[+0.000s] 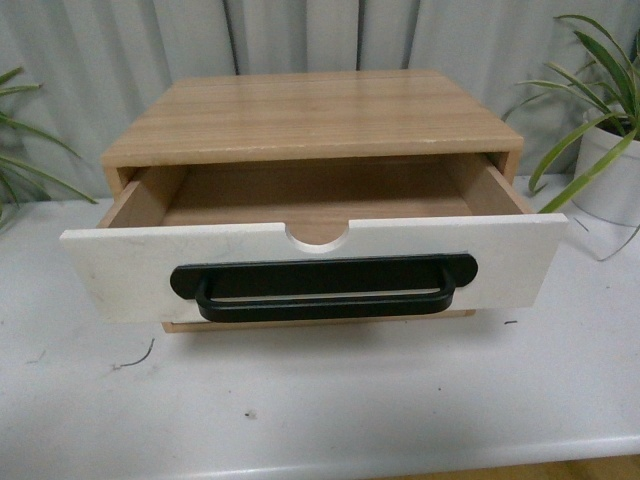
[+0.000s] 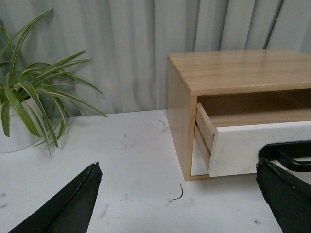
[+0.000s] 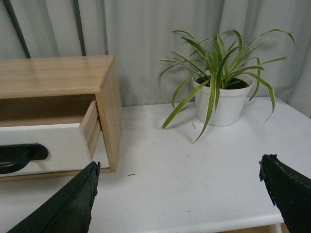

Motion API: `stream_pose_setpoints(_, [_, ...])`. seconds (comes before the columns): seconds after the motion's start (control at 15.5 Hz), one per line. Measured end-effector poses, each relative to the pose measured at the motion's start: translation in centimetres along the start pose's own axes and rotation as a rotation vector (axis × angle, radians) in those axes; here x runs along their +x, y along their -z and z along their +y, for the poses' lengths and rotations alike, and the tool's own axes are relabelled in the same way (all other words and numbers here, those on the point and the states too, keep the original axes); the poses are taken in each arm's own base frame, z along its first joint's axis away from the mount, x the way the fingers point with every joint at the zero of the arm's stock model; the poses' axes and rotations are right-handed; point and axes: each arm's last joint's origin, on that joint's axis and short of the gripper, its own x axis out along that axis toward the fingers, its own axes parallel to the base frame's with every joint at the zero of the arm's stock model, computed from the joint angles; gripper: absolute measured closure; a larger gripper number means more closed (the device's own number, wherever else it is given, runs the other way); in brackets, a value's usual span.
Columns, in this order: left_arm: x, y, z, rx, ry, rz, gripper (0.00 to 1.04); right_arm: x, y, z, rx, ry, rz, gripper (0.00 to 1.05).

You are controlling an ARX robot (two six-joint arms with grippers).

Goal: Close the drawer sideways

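Observation:
The drawer stands pulled out of a wooden cabinet on a white table. It has a white front panel, a long black bar handle and a half-round notch in its top edge; it is empty. Neither arm shows in the front view. My left gripper is open and empty, low over the table in front of the cabinet's left corner; the drawer shows beyond it. My right gripper is open and empty over the table off the cabinet's right side; the drawer shows there too.
A potted plant in a white pot stands to the right of the cabinet, another to the left. A grey curtain hangs behind. The table's front edge runs well in front of the drawer. Small debris lies on the table.

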Motion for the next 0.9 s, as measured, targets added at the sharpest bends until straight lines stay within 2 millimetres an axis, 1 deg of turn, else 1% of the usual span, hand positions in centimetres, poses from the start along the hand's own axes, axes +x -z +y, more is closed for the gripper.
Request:
stream_pose_setpoints(0.06, [0.0,0.0,0.0,0.0,0.0,0.0,0.07,0.0,0.0,0.0,0.0,0.0,0.0,0.07])
stream_pose_setpoints(0.9, [0.0,0.0,0.0,0.0,0.0,0.0,0.07,0.0,0.0,0.0,0.0,0.0,0.0,0.06])
